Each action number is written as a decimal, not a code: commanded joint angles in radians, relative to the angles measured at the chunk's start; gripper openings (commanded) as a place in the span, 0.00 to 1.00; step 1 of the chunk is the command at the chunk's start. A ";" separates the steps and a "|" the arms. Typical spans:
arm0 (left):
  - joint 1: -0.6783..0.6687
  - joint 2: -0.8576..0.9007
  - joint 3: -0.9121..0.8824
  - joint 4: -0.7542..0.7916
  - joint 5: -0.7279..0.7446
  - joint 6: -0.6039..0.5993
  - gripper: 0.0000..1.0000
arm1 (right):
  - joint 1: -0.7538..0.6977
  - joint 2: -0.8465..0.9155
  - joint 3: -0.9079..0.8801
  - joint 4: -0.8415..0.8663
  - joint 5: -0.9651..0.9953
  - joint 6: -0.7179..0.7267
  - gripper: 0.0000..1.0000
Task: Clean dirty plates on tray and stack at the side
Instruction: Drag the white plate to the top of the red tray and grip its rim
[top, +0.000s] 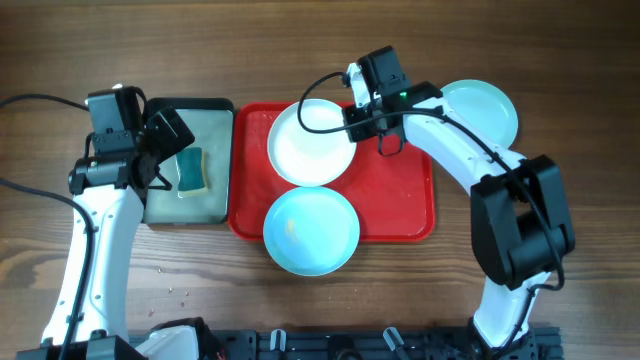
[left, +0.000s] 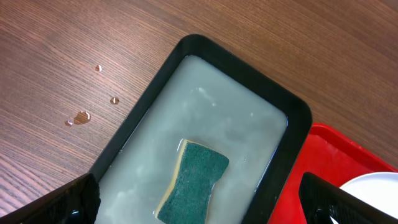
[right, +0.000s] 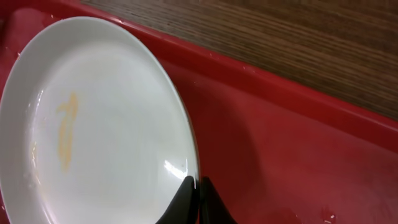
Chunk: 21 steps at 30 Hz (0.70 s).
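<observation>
While right jaws pinch it, white plate (right: 118, 93) shows smear (right: 67, 130).

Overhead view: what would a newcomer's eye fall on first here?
The red tray in the middle, carrying a white plate and an aqua plate, stands out first. The right gripper pinches the white plate's rim, and a yellow smear marks that plate. At the left, a green sponge lies in cloudy water in a black-rimmed tray.
</observation>
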 joint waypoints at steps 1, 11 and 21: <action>0.006 0.006 0.010 0.000 0.008 -0.012 1.00 | 0.003 0.075 -0.002 0.036 0.014 0.012 0.05; 0.006 0.006 0.010 0.000 0.008 -0.012 1.00 | -0.024 0.077 0.005 0.008 -0.007 -0.038 0.22; 0.006 0.006 0.010 0.000 0.008 -0.012 1.00 | -0.045 0.044 0.008 -0.010 -0.059 0.044 0.45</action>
